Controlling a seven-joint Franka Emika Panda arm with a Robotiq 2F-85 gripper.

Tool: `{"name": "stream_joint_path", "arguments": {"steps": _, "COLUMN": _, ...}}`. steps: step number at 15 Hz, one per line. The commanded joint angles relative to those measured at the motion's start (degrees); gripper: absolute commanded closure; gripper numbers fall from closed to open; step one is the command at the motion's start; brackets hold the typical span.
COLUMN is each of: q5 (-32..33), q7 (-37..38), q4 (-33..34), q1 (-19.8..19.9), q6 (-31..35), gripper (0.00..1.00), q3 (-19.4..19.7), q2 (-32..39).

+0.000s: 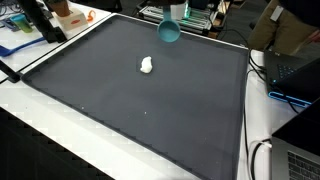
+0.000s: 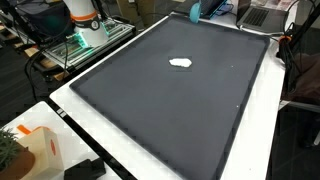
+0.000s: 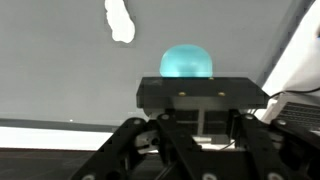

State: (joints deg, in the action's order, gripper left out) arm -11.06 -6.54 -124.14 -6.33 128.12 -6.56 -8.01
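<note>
A: Tool [image 1: 172, 20] status?
B: Clamped tight on a teal cup [image 1: 169, 33], held up over the far edge of the dark mat [image 1: 130, 110].
A: Anything else there?
B: Small white lump [image 1: 147, 66] mid-mat, nearer than the cup, well apart from it.

Dark grey mat [image 1: 150, 110] covers white table [image 2: 90, 118]. Small white crumpled lump [image 1: 147, 66] on mat, near middle. Beige box [image 2: 38, 150] at table corner. Laptop [image 1: 292, 68] beside mat.
</note>
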Motion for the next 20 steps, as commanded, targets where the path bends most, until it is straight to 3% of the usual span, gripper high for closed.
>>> {"name": "stream_joint_path", "arguments": {"steps": 1, "q5": -5.4, "q7": -6.8, "q4": -4.3, "q1": -2.1, "q6": -6.8, "gripper": 0.78, "q3": 1.3, "q2": -8.6}}
{"name": "stream_joint_path", "arguments": {"steps": 2, "q5": -2.6, "q7": -2.8, "q4": -1.1, "q1": -1.6, "q6": -4.4, "gripper": 0.53, "q3": 0.4, "q2": -4.4}}
{"name": "stream_joint_path", "arguments": {"steps": 7, "q5": -3.7, "q7": -5.1, "q4": -3.1, "q1": -2.1, "q6": -6.7, "gripper": 0.53, "q3": 1.0, "q2": -7.8}}
{"name": "stream_joint_path", "arguments": {"steps": 8, "q5": -2.8, "q7": -3.7, "q4": -2.2, "q1": -1.8, "q6": -8.0, "gripper": 0.78, "q3": 0.8, "q2": -6.4}}
{"name": "stream_joint_path", "arguments": {"steps": 14, "q5": -7.7, "q7": 5.5, "q4": 0.2, "q1": -1.6, "q6": -20.5, "gripper": 0.78, "q3": 1.0, "q2": -5.4}}
{"name": "stream_joint_path", "arguments": {"steps": 15, "q5": -8.5, "q7": 6.3, "q4": 0.3, "q1": -1.5, "q6": -20.6, "gripper": 0.28, "q3": 0.9, "q2": -5.6}}
{"name": "stream_joint_path", "arguments": {"steps": 16, "q5": -9.0, "q7": 7.0, "q4": 0.1, "q1": -1.3, "q6": -20.0, "gripper": 0.27, "q3": 1.0, "q2": -5.9}}
{"name": "stream_joint_path", "arguments": {"steps": 20, "q5": -7.4, "q7": 5.1, "q4": -0.9, "q1": -0.7, "q6": -19.6, "gripper": 0.01, "q3": 1.6, "q2": -7.3}}
